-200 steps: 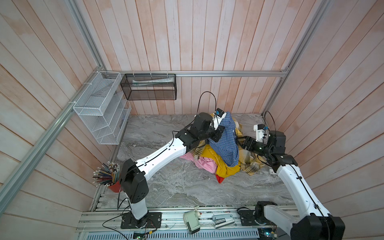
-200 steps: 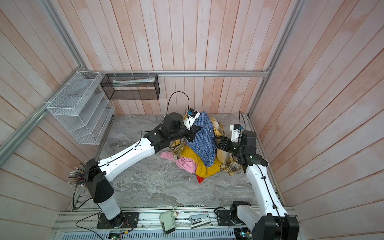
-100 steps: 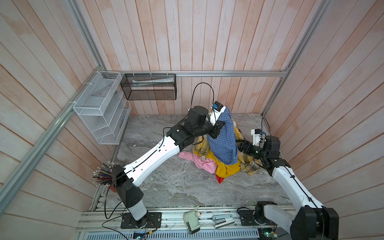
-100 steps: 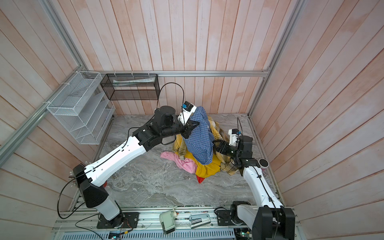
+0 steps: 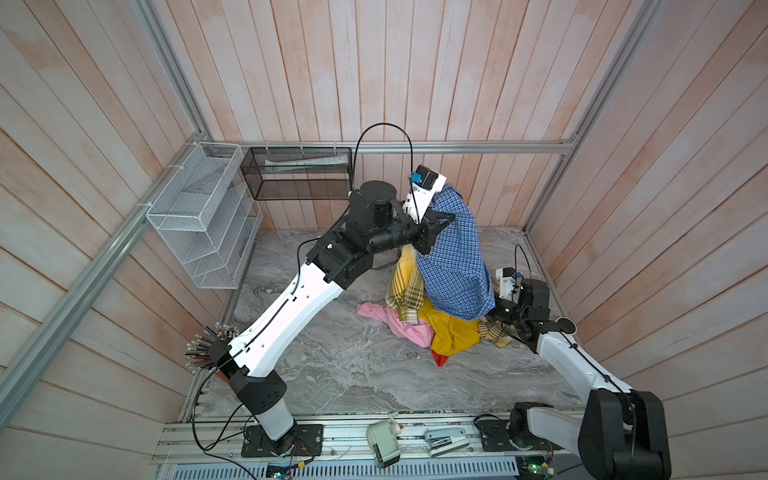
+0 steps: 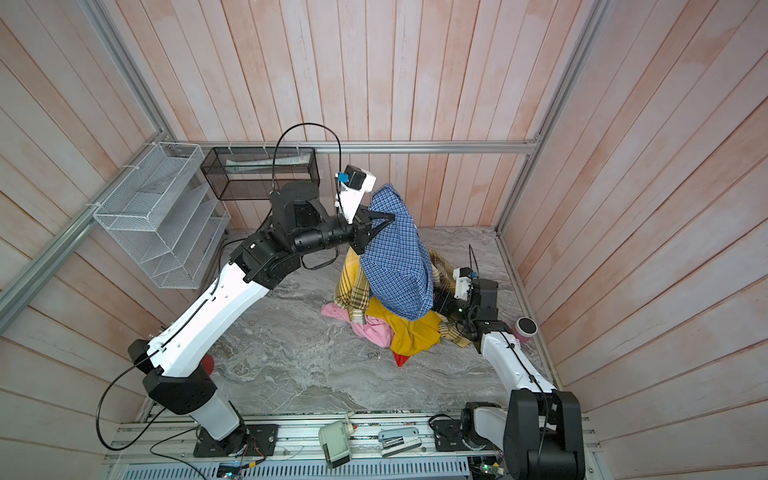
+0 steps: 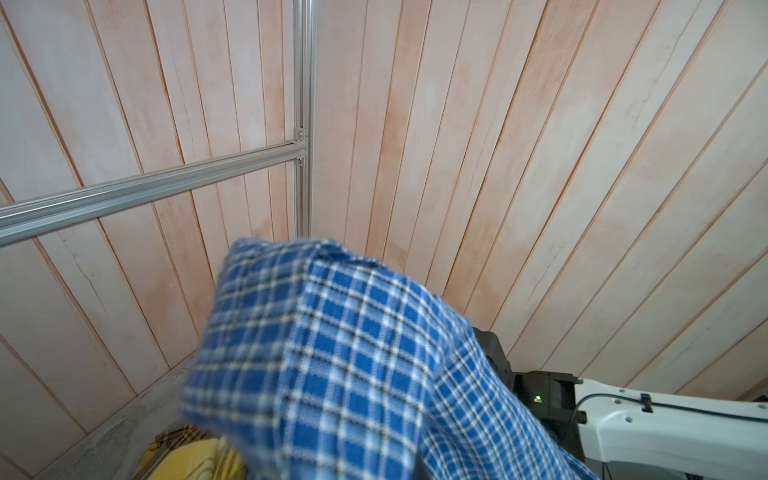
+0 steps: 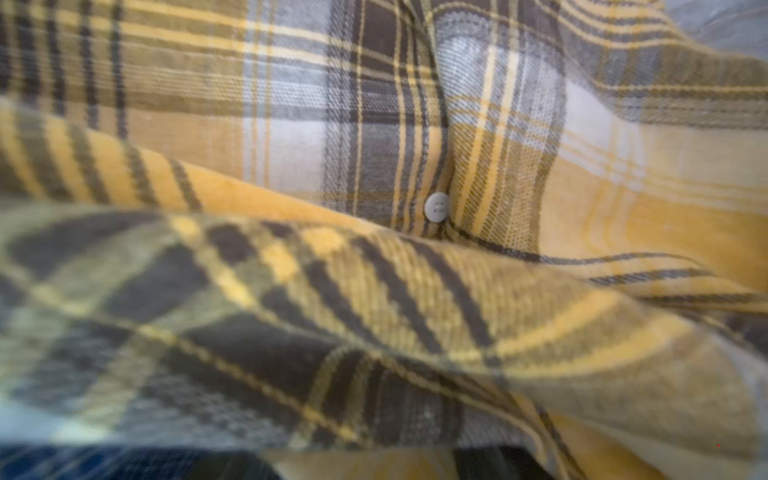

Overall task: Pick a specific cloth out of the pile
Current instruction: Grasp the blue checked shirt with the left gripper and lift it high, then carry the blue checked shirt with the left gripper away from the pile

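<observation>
The cloth [image 5: 453, 266] [image 6: 395, 266], a blue checked shirt, hangs in a tall drape high above the pile [image 5: 451, 334] [image 6: 411, 332]. My left gripper [image 5: 441, 218] [image 6: 382, 218] is shut on the shirt's upper part. The shirt [image 7: 332, 353] covers the fingers in the left wrist view. A yellow plaid cloth [image 5: 405, 291] is drawn up beside the shirt, above pink and mustard garments. My right gripper [image 5: 503, 309] [image 6: 446, 305] is low at the pile's right side, its fingers hidden behind the shirt's hem. Yellow plaid fabric [image 8: 415, 124] fills the right wrist view.
A white wire rack [image 5: 203, 216] and a black mesh basket [image 5: 299, 174] hang on the back left walls. A cup of pencils [image 5: 208, 353] stands by the left arm's base, a pink cup [image 6: 525, 328] by the right wall. Wooden walls enclose the marble floor [image 5: 332, 365].
The left arm has raised the blue shirt higher and toward the back wall, pulling some yellow plaid up with it. The right gripper has moved in against the pile under the shirt's hem.
</observation>
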Motion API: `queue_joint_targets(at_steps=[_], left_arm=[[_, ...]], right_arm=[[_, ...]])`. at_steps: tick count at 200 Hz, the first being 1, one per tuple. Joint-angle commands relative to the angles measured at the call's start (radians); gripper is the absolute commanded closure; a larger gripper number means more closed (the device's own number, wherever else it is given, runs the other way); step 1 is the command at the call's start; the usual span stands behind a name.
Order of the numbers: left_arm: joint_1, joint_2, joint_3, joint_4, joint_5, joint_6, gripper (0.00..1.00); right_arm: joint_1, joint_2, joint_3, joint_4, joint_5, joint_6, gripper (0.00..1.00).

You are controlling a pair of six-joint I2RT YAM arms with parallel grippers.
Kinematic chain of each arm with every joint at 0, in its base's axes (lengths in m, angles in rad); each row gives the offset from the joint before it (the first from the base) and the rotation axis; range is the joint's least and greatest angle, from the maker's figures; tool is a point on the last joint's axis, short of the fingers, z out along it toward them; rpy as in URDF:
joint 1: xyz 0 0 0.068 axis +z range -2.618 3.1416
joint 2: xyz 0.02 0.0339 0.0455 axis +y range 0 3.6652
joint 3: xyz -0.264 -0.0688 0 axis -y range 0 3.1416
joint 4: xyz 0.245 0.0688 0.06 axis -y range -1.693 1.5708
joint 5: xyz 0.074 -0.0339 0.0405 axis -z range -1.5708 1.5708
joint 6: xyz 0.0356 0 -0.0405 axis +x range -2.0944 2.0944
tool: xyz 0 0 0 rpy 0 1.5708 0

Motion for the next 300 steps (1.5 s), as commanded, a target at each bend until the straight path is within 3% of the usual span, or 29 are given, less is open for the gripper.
queue_joint_targets(at_steps=[1,63,181,259,300], left_arm=[[0.022,-0.048,0.060,0.049,0.031,-0.039,1.00],[0.121,-0.144,-0.001,0.196,0.151,-0.169,1.00],[0.331,-0.291,-0.085,0.144,0.037,-0.166,1.00],[0.387,-0.317,-0.029,0.108,-0.036,-0.136,1.00],[0.462,-0.294,0.053,0.044,-0.077,-0.095,1.00]], right_arm=[[-0.006,0.028,-0.022,0.024,0.029,-0.001,0.38],[-0.016,0.095,-0.029,0.013,0.044,-0.017,0.40],[-0.039,0.108,-0.022,-0.007,0.048,-0.046,0.41],[-0.050,0.139,-0.017,-0.002,0.044,-0.054,0.41],[-0.054,0.137,-0.018,-0.005,0.045,-0.059,0.41]])
